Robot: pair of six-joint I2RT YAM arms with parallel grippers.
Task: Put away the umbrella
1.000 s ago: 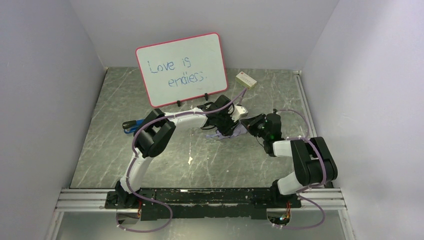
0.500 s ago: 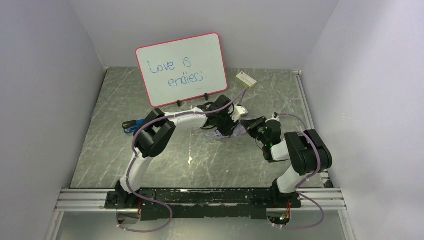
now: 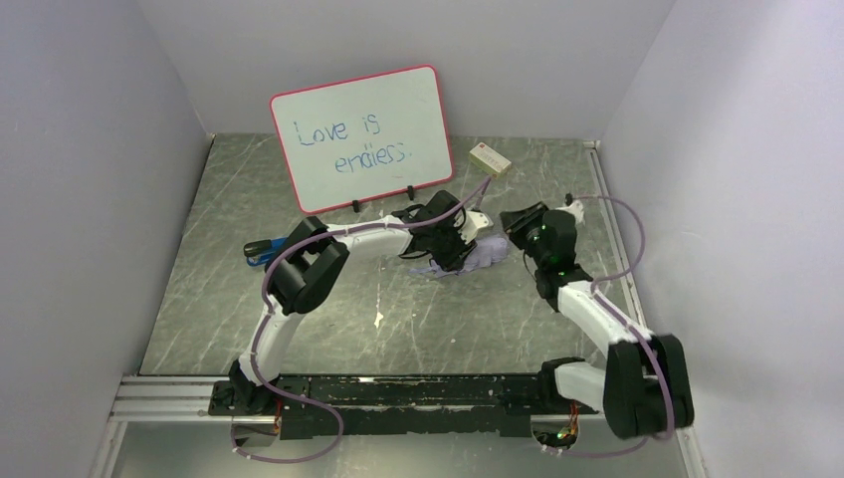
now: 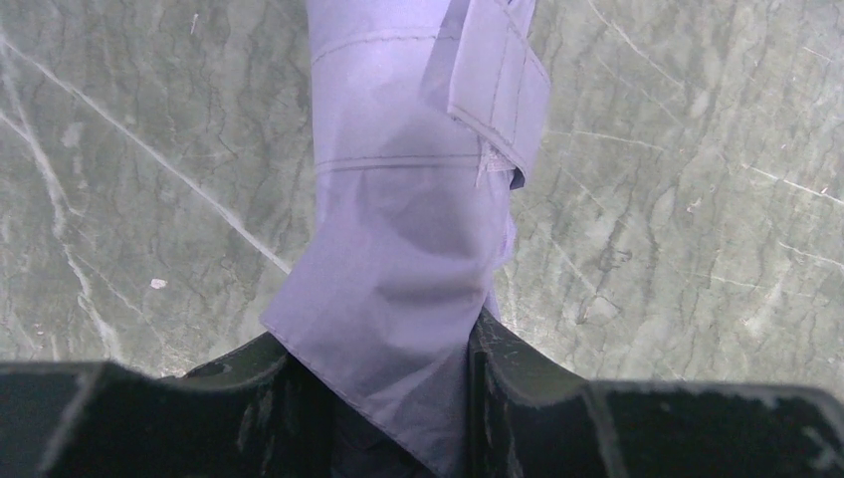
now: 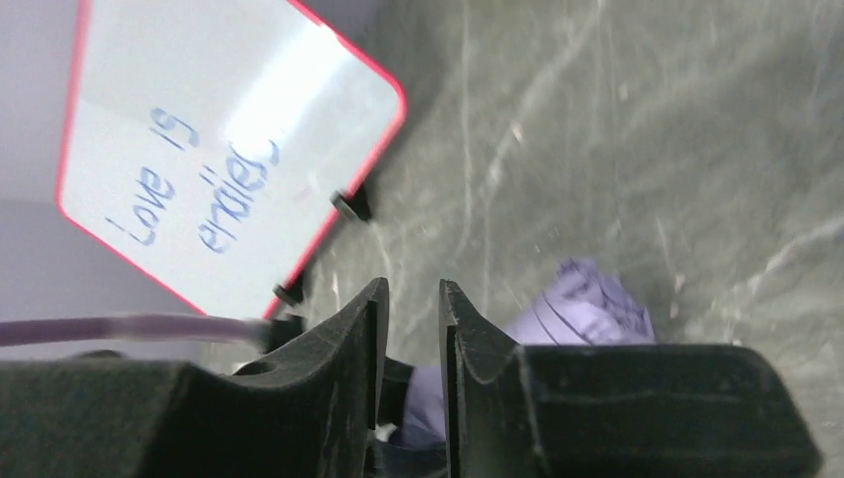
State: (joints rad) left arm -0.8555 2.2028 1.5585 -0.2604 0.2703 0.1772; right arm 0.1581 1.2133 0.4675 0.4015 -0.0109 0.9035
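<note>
The pale lavender umbrella (image 3: 485, 253) lies folded on the grey marbled table, just right of centre. My left gripper (image 3: 453, 246) is shut on its fabric. In the left wrist view the cloth (image 4: 403, 229) runs up from between the black fingers (image 4: 518, 398), and the closure strap (image 4: 498, 85) is wrapped around the bundle at the top. My right gripper (image 3: 519, 220) hovers just right of the bundle and a little behind it, clear of it. Its jaws stand a narrow gap apart with nothing between them (image 5: 410, 299). The lavender fabric (image 5: 582, 309) shows beyond and below them.
A red-framed whiteboard (image 3: 363, 139) stands on black feet right behind the umbrella, and it shows as the board (image 5: 219, 149) in the right wrist view. A cream box (image 3: 490, 159) lies behind and to the right. A blue object (image 3: 259, 249) sits at the left. Walls close in on three sides.
My right gripper has let go of the umbrella, and its arm has stretched out, carrying the gripper up and back from the bundle. More lavender fabric now shows. The left gripper has kept its hold.
</note>
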